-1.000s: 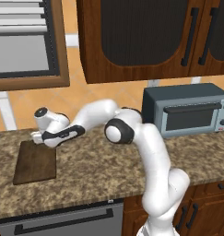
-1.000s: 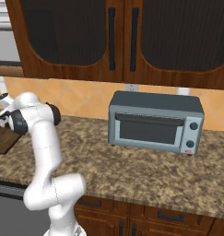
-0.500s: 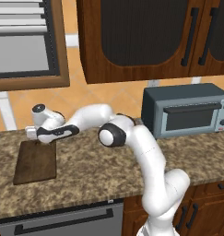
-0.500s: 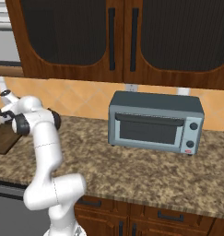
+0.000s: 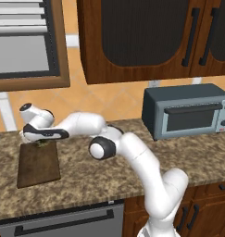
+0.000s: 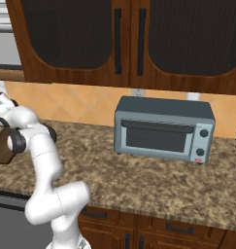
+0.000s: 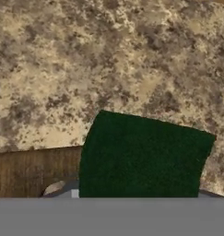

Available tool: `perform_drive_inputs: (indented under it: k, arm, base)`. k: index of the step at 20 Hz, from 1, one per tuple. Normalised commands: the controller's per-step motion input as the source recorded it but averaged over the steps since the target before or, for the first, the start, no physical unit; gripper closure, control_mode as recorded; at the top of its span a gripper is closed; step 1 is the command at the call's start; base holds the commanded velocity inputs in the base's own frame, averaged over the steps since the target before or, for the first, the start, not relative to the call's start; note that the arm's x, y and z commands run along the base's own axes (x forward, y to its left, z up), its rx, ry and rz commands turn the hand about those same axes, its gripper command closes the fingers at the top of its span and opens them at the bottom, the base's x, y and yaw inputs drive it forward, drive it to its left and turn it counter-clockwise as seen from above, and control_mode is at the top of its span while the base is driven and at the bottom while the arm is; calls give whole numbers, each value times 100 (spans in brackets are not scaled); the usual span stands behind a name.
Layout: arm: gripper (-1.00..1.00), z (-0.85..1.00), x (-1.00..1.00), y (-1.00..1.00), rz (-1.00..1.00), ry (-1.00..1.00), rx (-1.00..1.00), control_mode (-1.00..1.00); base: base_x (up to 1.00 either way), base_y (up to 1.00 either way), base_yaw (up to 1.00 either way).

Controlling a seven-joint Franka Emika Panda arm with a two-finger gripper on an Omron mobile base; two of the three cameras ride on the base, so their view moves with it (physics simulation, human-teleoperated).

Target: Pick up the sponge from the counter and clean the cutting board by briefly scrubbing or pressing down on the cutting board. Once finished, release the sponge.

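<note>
Dark green sponge (image 7: 143,156) pinched in gripper (image 5: 41,143), at board's (image 5: 38,163) twelve-o'clock edge, half over counter (image 7: 109,60). I judge: shift toward six o'clock, fully over wood, press flat, short strokes, then let go.

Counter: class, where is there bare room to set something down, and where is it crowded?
Bare counter lies between the cutting board and the toaster oven, and in front of the oven. The board's far end is crowded by the hand and sponge.
</note>
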Motion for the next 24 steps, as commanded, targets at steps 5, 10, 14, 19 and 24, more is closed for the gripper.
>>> perform_drive_inputs:
  k: [5, 10, 14, 19, 24]
  arm:
    - [100, -34, -55, -11, 17, -17, 17, -100]
    - [100, -10, 48, 70, 0, -13, 17, -100]
    - [100, -87, -48, -2, 13, -3, 15, -100]
    - [100, 40, 8, 76, 4, 4, 27, -100]
    - [100, -80, -49, 22, 15, 5, -15, -100]
  base:
    - [0, 0, 0]
    - [0, 0, 0]
    - [0, 0, 0]
    - [0, 0, 0]
    - [0, 0, 0]
